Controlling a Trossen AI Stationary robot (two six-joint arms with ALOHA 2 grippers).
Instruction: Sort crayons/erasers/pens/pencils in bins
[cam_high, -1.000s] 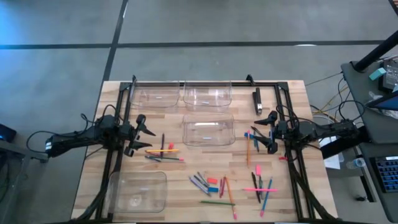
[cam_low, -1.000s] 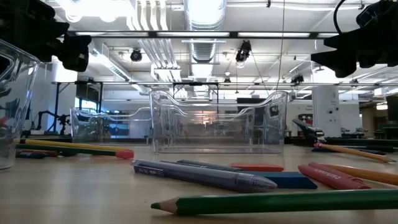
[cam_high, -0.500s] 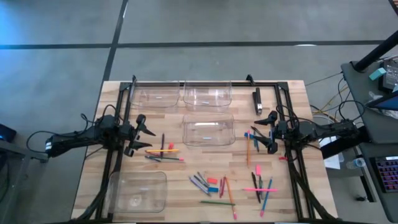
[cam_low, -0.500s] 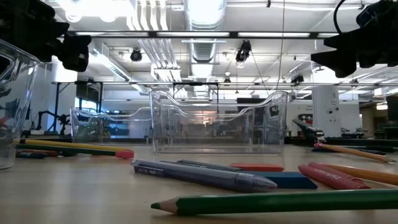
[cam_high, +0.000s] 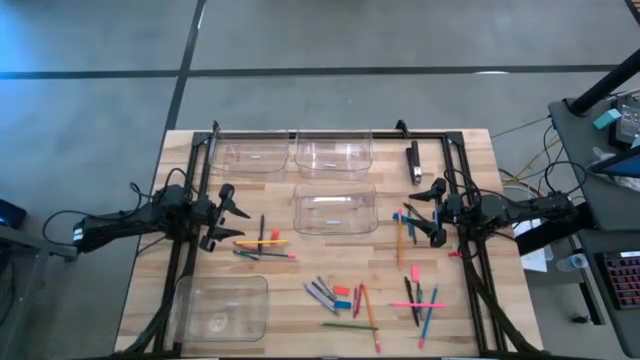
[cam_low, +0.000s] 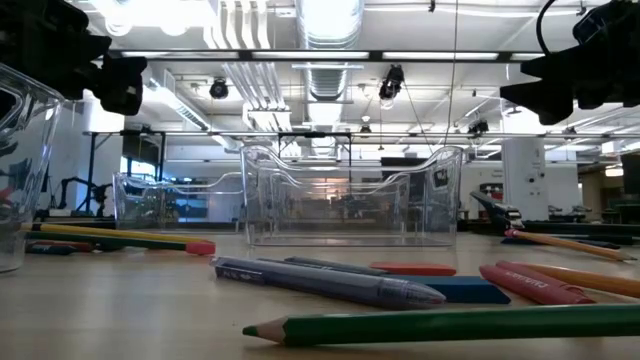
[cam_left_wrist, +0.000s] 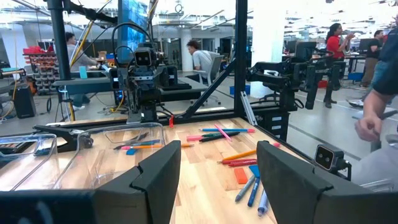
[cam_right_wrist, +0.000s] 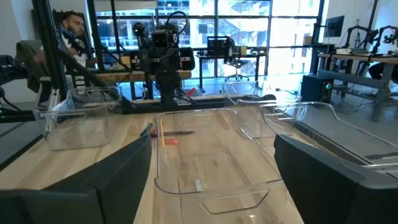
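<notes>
Both pairs of fingers stand apart and hold nothing. The left gripper (cam_high: 228, 215) hangs above the table's (cam_high: 460, 320) left side, its fingers (cam_left_wrist: 158, 177) spread with bare wood between them, just beside a small cluster of pencils and pens (cam_high: 260, 243). The right gripper (cam_high: 425, 213) hovers at the right side with its fingers (cam_right_wrist: 121, 171) wide, facing the middle bin (cam_right_wrist: 205, 155) and touching none of it.

Each arm reaches in level from its own table edge, wrists pointing toward the centre.

Nearest the front edge lie a green pencil (cam_low: 440, 325), a grey pen (cam_low: 330, 282) and erasers (cam_high: 341, 296) among scattered crayons (cam_high: 352, 300). One bin (cam_high: 222, 305) sits front left and one in the middle; farther back two bins (cam_high: 290, 155) stand side by side. A black stapler lies at the far right.

In the low view both grippers are cut off at the top, and which small sticks are crayons is hard to make out from above.
</notes>
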